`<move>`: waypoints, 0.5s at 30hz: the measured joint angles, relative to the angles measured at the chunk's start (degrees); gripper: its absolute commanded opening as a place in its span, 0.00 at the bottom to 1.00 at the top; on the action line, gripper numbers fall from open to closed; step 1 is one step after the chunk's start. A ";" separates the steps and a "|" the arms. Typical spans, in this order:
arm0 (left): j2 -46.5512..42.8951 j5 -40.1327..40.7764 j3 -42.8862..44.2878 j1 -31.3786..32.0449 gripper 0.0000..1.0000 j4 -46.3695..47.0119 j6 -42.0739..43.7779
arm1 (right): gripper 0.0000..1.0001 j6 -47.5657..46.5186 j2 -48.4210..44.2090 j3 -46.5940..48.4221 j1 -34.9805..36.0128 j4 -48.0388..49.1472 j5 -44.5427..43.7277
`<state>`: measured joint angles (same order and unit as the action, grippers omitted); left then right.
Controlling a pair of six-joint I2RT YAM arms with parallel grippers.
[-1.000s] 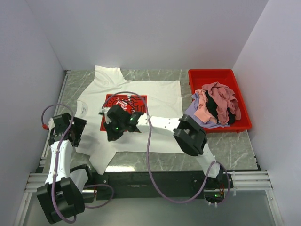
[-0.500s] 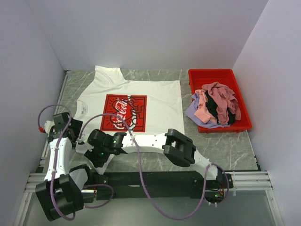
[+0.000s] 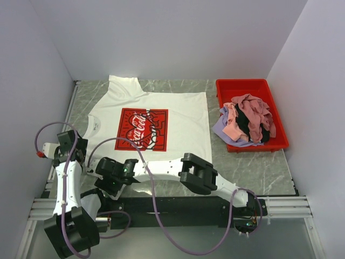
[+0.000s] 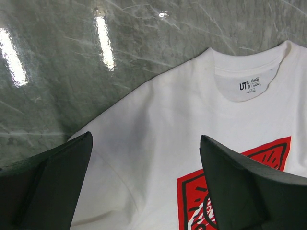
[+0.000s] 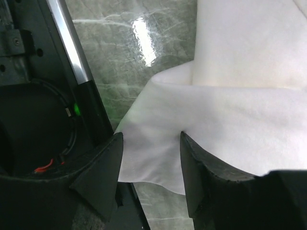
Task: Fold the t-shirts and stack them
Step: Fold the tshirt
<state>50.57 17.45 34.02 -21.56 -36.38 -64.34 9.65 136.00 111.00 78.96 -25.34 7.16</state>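
The white t-shirt with the red Coca-Cola print [image 3: 183, 116] lies spread flat on the grey marble table. My left gripper [image 3: 74, 149] is at the shirt's left side. In the left wrist view it [image 4: 146, 187] is open wide above the shoulder, with the collar label [image 4: 249, 85] and the print's corner [image 4: 201, 201] ahead. My right gripper [image 3: 108, 179] reaches across to the shirt's near-left sleeve. In the right wrist view it [image 5: 151, 179] is open, its fingers straddling the sleeve's white corner [image 5: 158, 120]. Pink and lavender shirts [image 3: 245, 121] are piled in the bin.
A red plastic bin [image 3: 243, 84] stands at the right. White walls close in the left, back and right. The table's metal rail and black frame [image 5: 72, 48] run just beside the right gripper. My right arm [image 3: 194, 171] lies across the near edge.
My right gripper has swept from the shirt's chest print down and left to the near-left sleeve. My left gripper has drawn back a little to the left.
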 measured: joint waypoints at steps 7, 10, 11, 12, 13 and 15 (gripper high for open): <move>-0.61 0.11 0.00 0.00 0.99 -0.07 -0.04 | 0.41 -0.57 0.37 0.59 2.19 -1.18 -8.09; -0.61 0.44 0.00 -0.02 1.00 -0.09 -0.02 | 0.15 -0.72 1.07 1.70 2.69 -2.27 -10.51; -0.61 0.42 0.00 -0.02 1.00 -0.09 -0.02 | 0.07 -0.63 1.09 1.79 2.69 -2.40 -10.88; -0.61 0.39 0.00 -0.02 0.99 -0.09 0.00 | 0.00 -0.24 1.09 1.79 2.69 -2.43 -11.02; -0.63 0.37 0.00 -0.02 0.99 -0.04 0.02 | 0.00 -0.09 1.09 1.79 2.71 -2.45 -11.23; -0.76 0.15 0.00 -0.02 0.99 0.02 0.13 | 0.00 0.35 1.07 1.79 2.64 -2.38 -11.65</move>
<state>49.80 17.61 34.02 -21.58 -36.36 -64.20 10.00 137.08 112.79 81.60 -27.73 -4.49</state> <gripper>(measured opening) 0.995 0.011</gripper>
